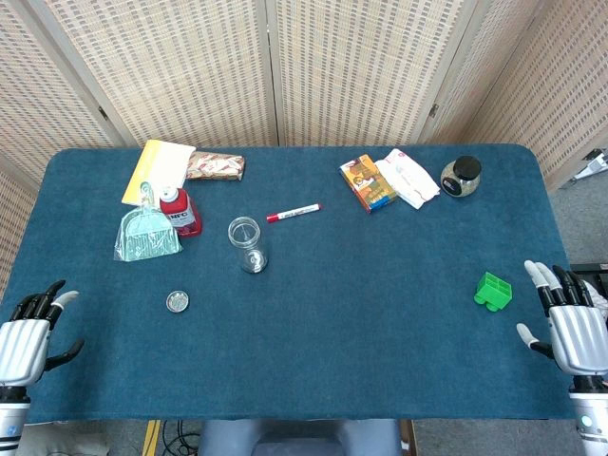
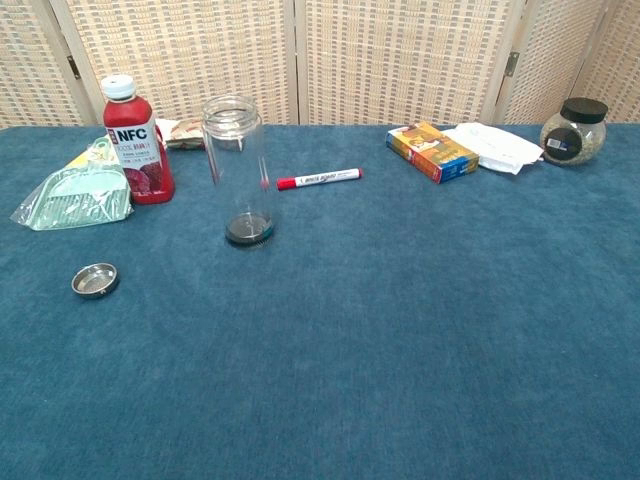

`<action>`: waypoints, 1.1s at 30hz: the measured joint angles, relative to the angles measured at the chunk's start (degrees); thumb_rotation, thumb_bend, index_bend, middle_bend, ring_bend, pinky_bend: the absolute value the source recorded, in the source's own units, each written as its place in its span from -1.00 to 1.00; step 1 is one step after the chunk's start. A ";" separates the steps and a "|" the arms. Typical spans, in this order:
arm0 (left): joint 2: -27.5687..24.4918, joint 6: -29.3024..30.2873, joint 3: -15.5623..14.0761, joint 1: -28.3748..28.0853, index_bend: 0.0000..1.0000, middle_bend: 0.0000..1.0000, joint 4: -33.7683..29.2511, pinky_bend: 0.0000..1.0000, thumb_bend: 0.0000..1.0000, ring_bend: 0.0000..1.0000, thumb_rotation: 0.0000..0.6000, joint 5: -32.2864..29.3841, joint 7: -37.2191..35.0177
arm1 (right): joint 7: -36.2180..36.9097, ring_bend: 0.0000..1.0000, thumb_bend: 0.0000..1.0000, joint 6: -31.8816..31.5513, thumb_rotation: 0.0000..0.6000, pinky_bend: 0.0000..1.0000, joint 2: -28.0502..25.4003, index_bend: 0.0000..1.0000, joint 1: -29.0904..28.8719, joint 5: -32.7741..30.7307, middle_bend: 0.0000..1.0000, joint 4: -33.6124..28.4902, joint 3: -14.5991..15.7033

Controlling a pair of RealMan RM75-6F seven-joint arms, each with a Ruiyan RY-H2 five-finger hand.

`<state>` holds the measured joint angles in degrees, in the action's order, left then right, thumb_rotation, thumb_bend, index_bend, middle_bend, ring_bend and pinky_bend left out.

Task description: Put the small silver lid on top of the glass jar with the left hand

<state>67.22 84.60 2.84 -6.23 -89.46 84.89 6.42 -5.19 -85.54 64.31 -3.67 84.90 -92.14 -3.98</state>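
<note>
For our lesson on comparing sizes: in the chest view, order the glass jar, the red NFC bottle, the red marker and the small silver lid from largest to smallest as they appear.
1. glass jar
2. red NFC bottle, close to the jar; the call is tight
3. red marker
4. small silver lid, smallest though nearest the camera

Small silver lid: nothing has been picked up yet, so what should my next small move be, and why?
Probably move the left hand toward the small silver lid and stop above it. The hand rests open at the table's near left edge, holding nothing, and the lid lies alone on the cloth, short of the open glass jar.
</note>
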 measured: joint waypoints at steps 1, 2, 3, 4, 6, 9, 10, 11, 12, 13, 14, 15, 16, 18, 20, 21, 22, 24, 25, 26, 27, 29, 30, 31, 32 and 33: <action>-0.04 -0.09 -0.04 -0.04 -0.57 -0.79 -0.05 -0.70 -0.52 -0.62 1.00 0.04 0.02 | 0.06 -0.89 -0.62 -0.08 1.00 -0.78 0.01 -0.87 0.03 0.04 -0.79 0.02 0.00; -0.06 -0.18 -0.07 -0.08 -0.57 -0.79 -0.07 -0.70 -0.52 -0.62 1.00 0.08 0.03 | 0.12 -0.89 -0.62 -0.19 1.00 -0.78 0.02 -0.87 0.09 0.13 -0.79 0.04 0.03; -0.08 -0.28 -0.10 -0.14 -0.57 -0.79 -0.08 -0.70 -0.52 -0.62 1.00 0.13 0.02 | 0.16 -0.89 -0.62 -0.27 1.00 -0.78 0.02 -0.87 0.14 0.22 -0.79 0.05 0.06; -0.10 -0.38 -0.11 -0.23 -0.57 -0.79 -0.08 -0.70 -0.51 -0.62 1.00 0.19 -0.04 | 0.18 -0.89 -0.62 -0.34 1.00 -0.78 0.00 -0.87 0.17 0.31 -0.79 0.06 0.09; -0.13 -0.50 -0.11 -0.36 -0.57 -0.79 -0.08 -0.70 -0.51 -0.62 1.00 0.30 -0.23 | 0.23 -0.89 -0.62 -0.54 1.00 -0.78 -0.11 -0.87 0.27 0.44 -0.79 -0.01 0.12; -0.16 -0.96 -0.12 -0.77 -0.57 -0.79 0.11 -0.70 -0.52 -0.62 1.00 0.69 -0.75 | 0.62 -0.88 -0.62 -0.79 1.00 -0.78 -0.40 -0.87 0.33 0.59 -0.79 -0.32 0.03; -0.20 -1.33 -0.14 -1.03 -0.57 -0.79 0.23 -0.70 -0.52 -0.62 1.00 0.87 -0.93 | 0.80 -0.88 -0.62 -0.91 1.00 -0.78 -0.53 -0.87 0.33 0.66 -0.79 -0.45 -0.04; -0.23 -1.68 -0.16 -1.26 -0.57 -0.79 0.31 -0.70 -0.52 -0.62 1.00 0.96 -1.04 | 0.92 -0.88 -0.63 -1.11 1.00 -0.78 -0.77 -0.87 0.32 0.81 -0.79 -0.66 -0.15; -0.27 -2.09 -0.15 -1.54 -0.57 -0.79 0.40 -0.70 -0.51 -0.62 1.00 1.03 -1.15 | 0.93 -0.89 -0.63 -1.27 1.00 -0.78 -0.95 -0.87 0.31 0.93 -0.79 -0.80 -0.24; -0.33 -2.69 -0.10 -1.95 -0.58 -0.79 0.48 -0.70 -0.52 -0.62 1.00 1.07 -1.29 | 0.90 -0.89 -0.62 -1.43 1.00 -0.78 -1.12 -0.87 0.29 1.02 -0.79 -0.94 -0.34; -0.38 -3.15 -0.04 -2.29 -0.58 -0.79 0.52 -0.70 -0.52 -0.62 1.00 1.09 -1.42 | 0.83 -0.89 -0.62 -1.54 1.00 -0.78 -1.35 -0.87 0.26 1.08 -0.79 -1.15 -0.47; -0.44 -3.64 0.05 -2.68 -0.58 -0.79 0.55 -0.70 -0.52 -0.62 1.00 1.09 -1.58 | 0.79 -0.89 -0.62 -1.60 1.00 -0.78 -1.54 -0.87 0.24 1.09 -0.79 -1.34 -0.57; -0.51 -4.31 0.21 -3.24 -0.58 -0.79 0.57 -0.70 -0.52 -0.62 1.00 1.09 -1.80 | 0.77 -0.88 -0.62 -1.65 1.00 -0.78 -1.73 -0.87 0.21 1.09 -0.79 -1.54 -0.67; -0.61 -5.38 0.48 -4.12 -0.58 -0.79 0.58 -0.70 -0.52 -0.62 1.00 1.06 -2.12 | 0.67 -0.88 -0.62 -1.74 1.00 -0.78 -2.31 -0.87 0.14 1.06 -0.79 -2.07 -0.90; -0.64 -6.70 0.79 -5.14 -0.58 -0.79 0.63 -0.70 -0.52 -0.62 1.00 0.99 -2.47 | 0.42 -0.89 -0.62 -1.87 1.00 -0.78 -2.87 -0.87 0.07 0.94 -0.79 -2.58 -1.23; -0.65 -7.38 0.92 -5.64 -0.58 -0.79 0.66 -0.70 -0.52 -0.62 1.00 0.93 -2.65 | 0.32 -0.89 -0.62 -1.91 1.00 -0.78 -3.07 -0.87 0.03 0.86 -0.79 -2.77 -1.37; -0.66 -8.43 1.10 -6.34 -0.58 -0.79 0.70 -0.70 -0.52 -0.62 1.00 0.81 -2.89 | 0.23 -0.89 -0.62 -1.94 1.00 -0.78 -3.26 -0.87 -0.02 0.79 -0.79 -2.95 -1.50; -0.64 -10.19 1.35 -7.49 -0.58 -0.78 0.83 -0.69 -0.51 -0.61 1.00 0.58 -3.20 | 0.07 -0.88 -0.62 -1.98 1.00 -0.78 -3.59 -0.87 -0.12 0.66 -0.79 -3.28 -1.73; -0.58 -11.46 1.53 -8.35 -0.58 -0.75 0.99 -0.68 -0.51 -0.58 1.00 0.40 -3.39 | 0.00 -0.89 -0.62 -1.98 1.00 -0.78 -3.73 -0.87 -0.15 0.60 -0.79 -3.42 -1.79; -0.48 -12.44 1.67 -9.02 -0.57 -0.72 1.15 -0.65 -0.51 -0.55 1.00 0.25 -3.53 | -0.07 -0.89 -0.62 -1.94 1.00 -0.78 -3.83 -0.87 -0.19 0.48 -0.79 -3.59 -1.87; -0.34 -13.41 1.81 -9.71 -0.57 -0.68 1.38 -0.61 -0.51 -0.50 1.00 0.06 -3.68 | -0.08 -0.89 -0.62 -1.89 1.00 -0.78 -3.84 -0.87 -0.20 0.42 -0.79 -3.62 -1.87; 0.17 -15.69 2.14 -11.30 -0.57 -0.62 2.08 -0.47 -0.52 -0.42 1.00 -0.45 -4.09 | -0.17 -0.89 -0.62 -1.68 1.00 -0.78 -3.80 -0.87 -0.21 0.22 -0.79 -3.64 -1.83; 0.42 -16.63 2.26 -11.95 -0.56 -0.57 2.44 -0.36 -0.51 -0.37 1.00 -0.66 -4.27 | -0.21 -0.88 -0.62 -1.59 1.00 -0.78 -3.78 -0.87 -0.22 0.16 -0.79 -3.62 -1.80; 0.76 -17.87 2.40 -12.80 -0.56 -0.53 2.95 -0.24 -0.51 -0.32 1.00 -0.95 -4.50 | -0.24 -0.88 -0.62 -1.50 1.00 -0.78 -3.75 -0.87 -0.23 0.08 -0.79 -3.58 -1.77; 1.01 -18.79 2.50 -13.43 -0.56 -0.48 3.33 -0.12 -0.51 -0.28 1.00 -1.17 -4.63 | -0.29 -0.88 -0.62 -1.41 1.00 -0.78 -3.73 -0.87 -0.23 -0.02 -0.79 -3.53 -1.75; 1.27 -19.72 2.59 -14.07 -0.55 -0.43 3.69 0.01 -0.51 -0.23 1.00 -1.41 -4.71 | -0.31 -0.88 -0.62 -1.38 1.00 -0.78 -3.74 -0.87 -0.22 -0.10 -0.79 -3.51 -1.74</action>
<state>68.49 64.88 5.43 -20.30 -85.77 83.49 1.72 -5.51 -86.92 60.56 -3.90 84.81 -95.65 -5.72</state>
